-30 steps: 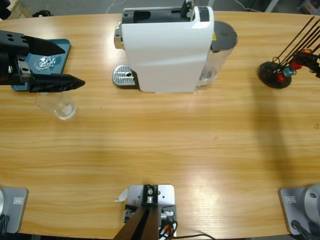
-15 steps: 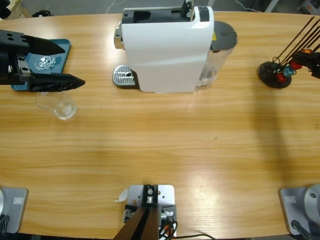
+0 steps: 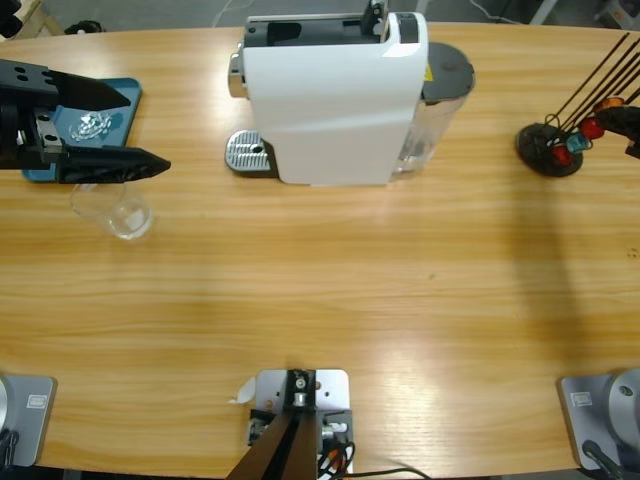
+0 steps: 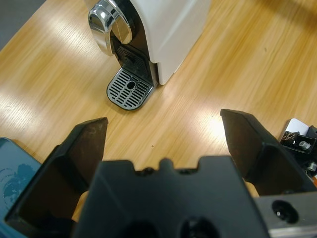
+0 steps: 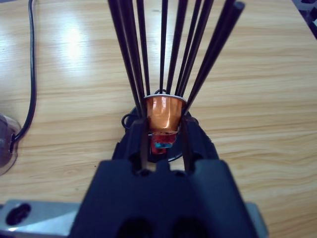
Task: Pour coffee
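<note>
Since the earlier frames the right gripper (image 5: 162,130) has barely moved from the table's right edge, so that in the high view only a sliver of it (image 3: 634,148) shows, while the left gripper (image 3: 105,130) has stayed where it was. In front of the right gripper's two black jaws is a copper-orange foil coffee capsule (image 5: 165,113), its silver rim at the far end and its long axis running along the jaws. It sits among the thin black wire rods of the capsule rack (image 5: 163,54), whose round black base (image 3: 548,150) lies just past the jaw tips with a red capsule and a blue capsule on it. In the high view this capsule is only a small orange spot (image 3: 607,104) by the edge.

The left gripper is released, its jaws spread wide, pointing toward the white plastic coffee machine (image 3: 335,95) and its perforated metal drip tray (image 4: 130,89). Just beside its lower jaw stands a clear glass cup (image 3: 118,208), partly hidden under it. A teal tray (image 3: 128,105) lies under the upper jaw, mostly covered.
</note>
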You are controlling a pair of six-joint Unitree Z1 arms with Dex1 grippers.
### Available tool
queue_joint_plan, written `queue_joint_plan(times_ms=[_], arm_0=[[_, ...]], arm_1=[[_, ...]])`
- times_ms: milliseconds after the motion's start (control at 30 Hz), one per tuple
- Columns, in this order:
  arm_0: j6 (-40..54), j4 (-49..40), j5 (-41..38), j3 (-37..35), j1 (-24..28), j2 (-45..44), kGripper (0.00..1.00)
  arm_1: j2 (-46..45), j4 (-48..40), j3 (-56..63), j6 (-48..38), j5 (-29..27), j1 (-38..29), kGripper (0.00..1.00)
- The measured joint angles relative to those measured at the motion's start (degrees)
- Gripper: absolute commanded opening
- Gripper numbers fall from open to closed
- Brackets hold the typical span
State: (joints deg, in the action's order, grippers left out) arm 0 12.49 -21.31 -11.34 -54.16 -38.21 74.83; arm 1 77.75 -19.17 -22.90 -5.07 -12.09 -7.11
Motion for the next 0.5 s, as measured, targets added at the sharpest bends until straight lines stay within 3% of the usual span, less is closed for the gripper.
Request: queue_joint_plan(times_ms=[67, 200, 233, 267, 500], arm_0=[[0.0, 0.0, 0.0, 0.0, 0.0, 0.0, 1.0], [0.0, 0.0, 0.0, 0.0, 0.0, 0.0, 1.0], [0.0, 0.0, 0.0, 0.0, 0.0, 0.0, 1.0], [0.0, 0.0, 0.0, 0.0, 0.0, 0.0, 1.0], [0.0, 0.0, 0.0, 0.0, 0.0, 0.0, 1.0]], arm_1=[[0.0, -0.41, 0.03, 0.01, 0.0, 0.36, 0.158], [0.05, -0.92, 0.09, 0.18, 0.27, 0.73, 0.121], [0.11, -1.03, 0.13, 0.26, 0.41, 0.8, 0.03], [0.18, -1.15, 0.14, 0.37, 0.52, 0.88, 0.0], [0.31, -1.78, 0.18, 1.23, 0.83, 1.0, 0.0]])
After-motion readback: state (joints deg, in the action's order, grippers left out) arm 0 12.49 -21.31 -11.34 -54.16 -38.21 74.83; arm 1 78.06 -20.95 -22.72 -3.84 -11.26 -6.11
